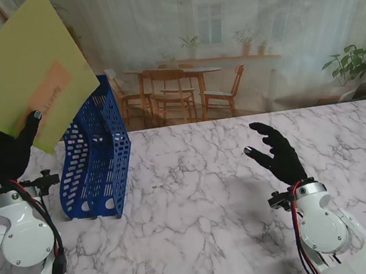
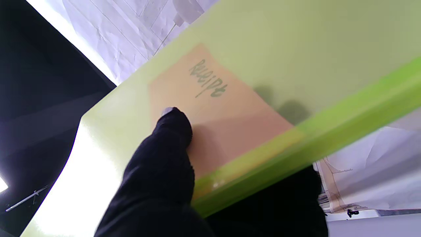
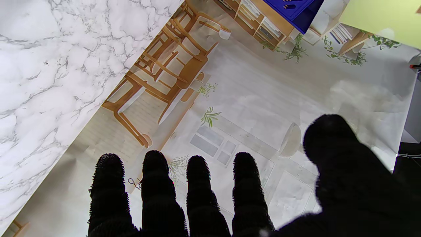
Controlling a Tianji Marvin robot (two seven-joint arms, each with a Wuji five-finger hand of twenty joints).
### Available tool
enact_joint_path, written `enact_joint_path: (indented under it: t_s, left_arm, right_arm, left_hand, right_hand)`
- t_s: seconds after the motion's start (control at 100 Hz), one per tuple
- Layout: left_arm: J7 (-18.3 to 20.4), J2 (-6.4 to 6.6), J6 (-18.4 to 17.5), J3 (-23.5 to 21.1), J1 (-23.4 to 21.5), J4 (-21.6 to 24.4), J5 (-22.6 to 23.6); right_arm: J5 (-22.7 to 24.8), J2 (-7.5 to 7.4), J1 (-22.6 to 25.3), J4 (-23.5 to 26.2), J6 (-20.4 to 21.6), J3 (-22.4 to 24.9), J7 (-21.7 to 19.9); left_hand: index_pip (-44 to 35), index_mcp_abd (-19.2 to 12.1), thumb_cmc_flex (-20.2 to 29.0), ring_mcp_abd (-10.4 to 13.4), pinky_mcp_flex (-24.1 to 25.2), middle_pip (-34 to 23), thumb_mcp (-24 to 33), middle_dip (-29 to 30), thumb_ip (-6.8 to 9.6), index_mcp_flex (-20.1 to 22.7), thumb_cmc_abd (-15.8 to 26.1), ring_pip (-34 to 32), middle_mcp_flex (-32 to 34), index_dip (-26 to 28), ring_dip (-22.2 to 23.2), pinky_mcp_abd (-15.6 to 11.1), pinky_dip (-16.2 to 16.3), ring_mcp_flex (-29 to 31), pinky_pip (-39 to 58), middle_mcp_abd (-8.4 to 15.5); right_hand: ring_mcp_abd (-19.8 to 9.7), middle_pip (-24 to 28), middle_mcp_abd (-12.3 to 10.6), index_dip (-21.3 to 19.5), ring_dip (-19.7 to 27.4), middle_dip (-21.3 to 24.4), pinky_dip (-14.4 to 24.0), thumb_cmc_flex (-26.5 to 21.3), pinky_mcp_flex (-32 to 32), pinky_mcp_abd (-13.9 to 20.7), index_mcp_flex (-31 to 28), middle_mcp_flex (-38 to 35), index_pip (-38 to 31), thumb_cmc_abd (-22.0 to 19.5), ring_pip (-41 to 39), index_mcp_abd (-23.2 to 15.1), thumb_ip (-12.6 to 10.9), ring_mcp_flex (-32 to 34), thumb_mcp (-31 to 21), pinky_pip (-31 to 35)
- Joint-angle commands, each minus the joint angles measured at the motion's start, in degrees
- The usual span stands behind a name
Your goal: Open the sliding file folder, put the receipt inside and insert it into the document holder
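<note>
Table (image 1: 197,196): white marble-veined top.
Holder (image 1: 95,159): blue perforated plastic, upright, far left.
Folder (image 1: 26,70): translucent green sheet, raised above holder's left, gripped by left robot hand (image 1: 11,154).
Receipt (image 2: 217,108): orange paper inside folder.
Right robot hand (image 1: 276,152): black-gloved, fingers spread, empty.

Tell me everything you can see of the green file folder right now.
The green file folder is a thin, translucent yellow-green plastic sheet, held up in the air at a tilt, to the left of and above the blue document holder, clear of the table. A brighter green sliding bar runs along one edge. An orange receipt with the handwritten word "Receipt" shows through the plastic, so it is inside. The left hand pinches the folder, thumb pressed over the receipt. The right hand is apart, open.
</note>
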State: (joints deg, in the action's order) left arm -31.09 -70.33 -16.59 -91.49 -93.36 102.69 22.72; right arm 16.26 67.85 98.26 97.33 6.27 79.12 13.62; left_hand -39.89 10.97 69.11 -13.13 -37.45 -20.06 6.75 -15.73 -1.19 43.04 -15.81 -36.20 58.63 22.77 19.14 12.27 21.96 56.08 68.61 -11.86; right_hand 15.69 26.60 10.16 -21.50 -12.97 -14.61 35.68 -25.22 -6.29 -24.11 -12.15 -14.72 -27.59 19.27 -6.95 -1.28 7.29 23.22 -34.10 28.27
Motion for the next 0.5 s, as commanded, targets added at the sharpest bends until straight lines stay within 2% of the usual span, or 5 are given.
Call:
enact_joint_path:
  t_s: [0.0, 0.31, 0.49]
  left_arm:
    - [-0.06, -0.64, 0.2, 0.68, 0.67, -0.69, 0.23]
    - [-5.18, -2.26, 1.95, 4.57, 1.99, -5.17, -3.17]
    - [-7.52, -2.82, 2.66, 6.66, 2.69, -7.12, -3.21]
  right_arm:
    - [0.02, 0.11, 0.38, 0.23, -0.42, 0.11, -0.18]
    - [-0.26, 0.03, 0.43, 0.5, -1.18, 0.17, -0.79]
    - [-0.39, 0.01, 0.38, 0.49, -1.44, 0.14, -0.97]
  left_hand:
    - [0.42, -0.42, 4.37, -1.03, -0.38, 0.24, -0.08, 0.42, 1.76, -1.55, 4.74, 0.02, -1.5, -0.68, -0.1, -3.37, -0.34, -1.01, 1.09, -0.55]
    - [0.66, 0.32, 4.86, -1.24, -0.94, 0.03, -0.87, 0.25, 1.96, -2.04, 5.37, -0.55, -2.04, -0.7, 0.37, -3.2, 0.2, -0.63, 1.37, -1.1]
    - [0.95, 0.78, 4.86, -1.27, -1.58, 0.13, -1.18, 0.25, 1.82, -2.67, 5.87, -0.83, -2.61, -0.77, 0.48, -2.99, 0.39, -0.14, 1.7, -1.34]
  right_hand:
    - [-1.92, 1.16, 0.03, 0.81, -0.3, -0.18, 1.08, -1.11, -0.34, 2.23, 1.91, 2.04, -0.09, -1.51, 1.94, 0.78, -1.35, -1.03, 1.08, -1.44]
    - [-2.44, 1.32, 0.24, 0.84, -0.83, -0.23, 2.07, -1.3, -1.1, 2.25, 1.79, 2.33, 0.03, -1.7, 1.12, 0.9, -1.37, -0.13, 1.33, -1.45]
    - [-2.47, 1.61, 0.32, 0.78, -1.28, -0.34, 2.73, -1.42, -1.33, 2.35, 1.64, 2.49, -0.01, -1.8, 0.53, 0.94, -1.39, 0.11, 1.54, -1.33]
